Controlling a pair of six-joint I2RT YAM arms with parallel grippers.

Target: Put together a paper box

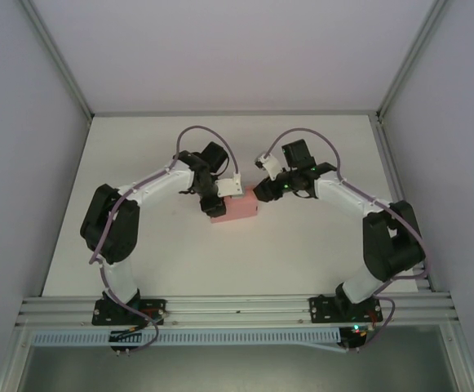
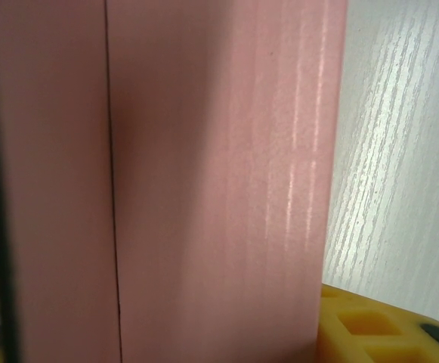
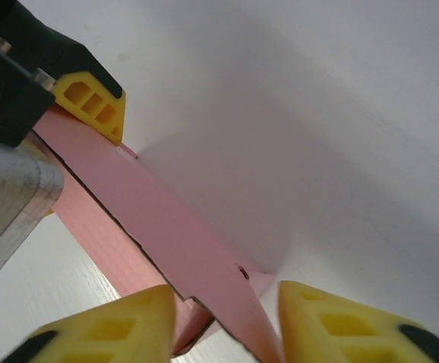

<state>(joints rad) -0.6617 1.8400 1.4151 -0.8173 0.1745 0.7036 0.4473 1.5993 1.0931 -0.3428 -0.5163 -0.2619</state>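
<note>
You have the paper box point(image 1: 235, 210) folded into a body, one end seemingly still unclosed; the right gripper point(image 3: 227, 329) straddles that end, the left gripper point(image 1: 217, 202) sits against its side, and you cannot tell whether either is clamped.

Pink paper box point(image 1: 237, 211) on white table point(image 1: 302, 253)

There is one pink paper box point(image 1: 235, 209) on one white surface point(image 1: 302, 253). There are two arms, the left arm point(image 1: 139, 200) and the right arm point(image 1: 359, 204). The right wrist view has three yellow pads: two right fingers point(image 3: 121, 333) and one left finger point(image 3: 91, 102).
</note>
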